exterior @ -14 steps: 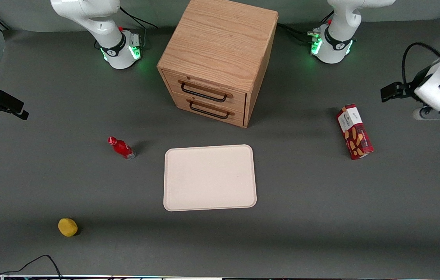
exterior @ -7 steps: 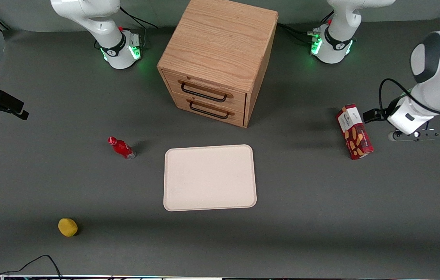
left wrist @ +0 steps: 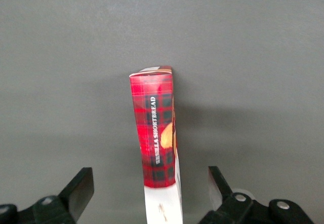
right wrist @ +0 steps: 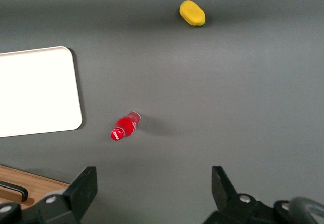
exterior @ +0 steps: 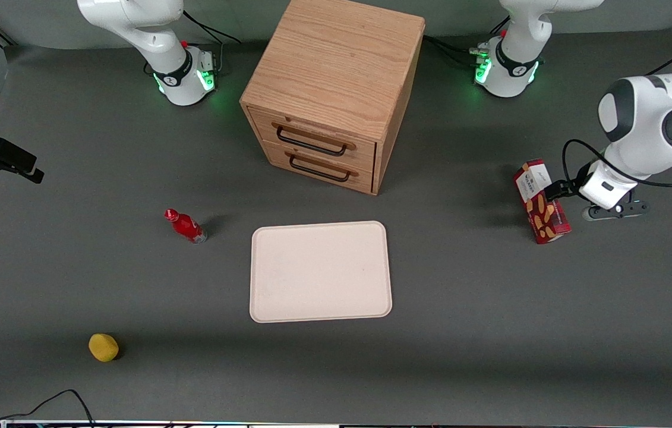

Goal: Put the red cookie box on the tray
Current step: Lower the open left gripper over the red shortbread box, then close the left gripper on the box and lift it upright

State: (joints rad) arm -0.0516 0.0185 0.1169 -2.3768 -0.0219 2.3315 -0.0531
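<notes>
I see the slim dark-red tartan cookie box (exterior: 540,201) standing on the grey table, well apart from the pale cream rectangular tray (exterior: 320,271), toward the working arm's end. My black two-finger gripper (left wrist: 152,191) is still above it, spread wide, gripping nothing.

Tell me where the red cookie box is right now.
The red cookie box stands on the table toward the working arm's end, apart from the tray. The left arm's open tool hovers above it, fingers not yet touching.
</notes>
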